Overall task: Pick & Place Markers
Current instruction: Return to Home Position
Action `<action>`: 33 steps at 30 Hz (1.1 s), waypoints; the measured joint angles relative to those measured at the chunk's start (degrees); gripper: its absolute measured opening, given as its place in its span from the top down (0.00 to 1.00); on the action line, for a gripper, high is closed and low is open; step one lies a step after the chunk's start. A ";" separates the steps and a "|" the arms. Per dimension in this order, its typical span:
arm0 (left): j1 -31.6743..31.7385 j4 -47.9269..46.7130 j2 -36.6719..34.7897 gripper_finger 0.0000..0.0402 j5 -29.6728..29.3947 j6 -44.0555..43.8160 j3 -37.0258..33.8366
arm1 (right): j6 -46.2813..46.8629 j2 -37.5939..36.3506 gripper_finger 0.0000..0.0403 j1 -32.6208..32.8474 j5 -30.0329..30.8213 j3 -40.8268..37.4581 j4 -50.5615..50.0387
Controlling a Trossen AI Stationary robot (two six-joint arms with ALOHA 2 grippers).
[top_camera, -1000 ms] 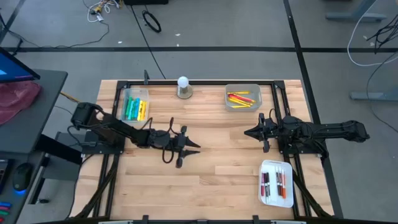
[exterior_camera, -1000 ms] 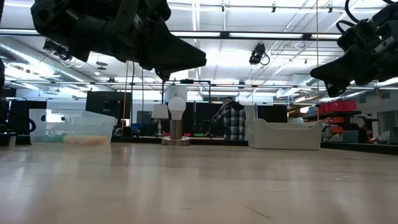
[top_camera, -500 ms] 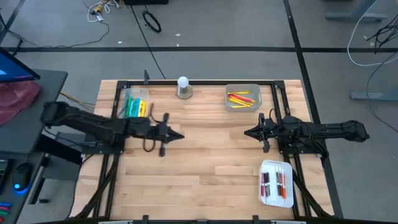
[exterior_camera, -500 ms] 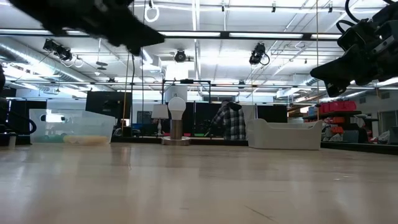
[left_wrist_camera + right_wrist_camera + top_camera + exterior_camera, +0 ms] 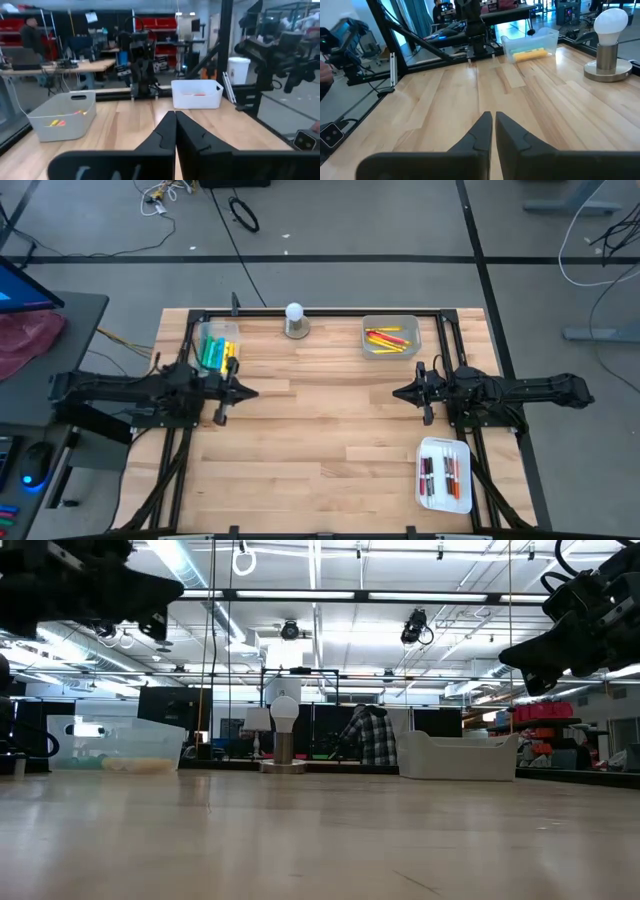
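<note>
Left gripper point(image 5: 246, 392) closed, empty, above the table's point(image 5: 330, 445) left side, right gripper point(image 5: 398, 393) closed, empty, at right, markers point(image 5: 388, 338) lying in three edge trays point(image 5: 444, 441).

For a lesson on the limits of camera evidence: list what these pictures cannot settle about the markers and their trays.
High view: how many markers lie in the white tray; they are too small and overlap.
Low view: the gray bin's contents; its opaque wall hides them.
Low view: single markers in the clear tray; just a pale band shows through its wall.
Left wrist view: the white tray's markers; only a faint red smear shows through its wall.
</note>
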 joint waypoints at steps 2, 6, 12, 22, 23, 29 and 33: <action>1.20 -1.34 -4.85 0.99 0.59 -0.32 -2.04 | 0.00 0.00 0.93 0.00 0.01 0.00 -0.02; 2.32 -4.08 -12.98 0.99 0.93 -1.35 -5.40 | 0.00 0.00 0.93 0.00 0.01 0.00 -0.03; 2.36 -16.35 -21.81 0.99 2.84 -1.05 -5.35 | 0.00 0.00 0.93 0.00 0.01 0.00 -0.05; -1.69 -21.61 -25.74 0.99 7.10 0.18 -5.29 | 0.00 0.00 0.93 0.00 -0.01 0.00 -0.05; -2.38 -21.75 -25.72 0.99 5.90 0.04 -5.29 | 0.00 0.00 0.93 0.00 -0.01 0.00 -0.08; -7.71 -22.20 -25.72 0.99 -4.19 0.41 -5.40 | 0.00 0.00 0.93 0.00 0.00 0.00 -0.05; -10.21 -22.59 -25.72 0.99 -7.48 1.88 -5.40 | 0.00 0.00 0.93 0.00 0.01 0.00 -0.06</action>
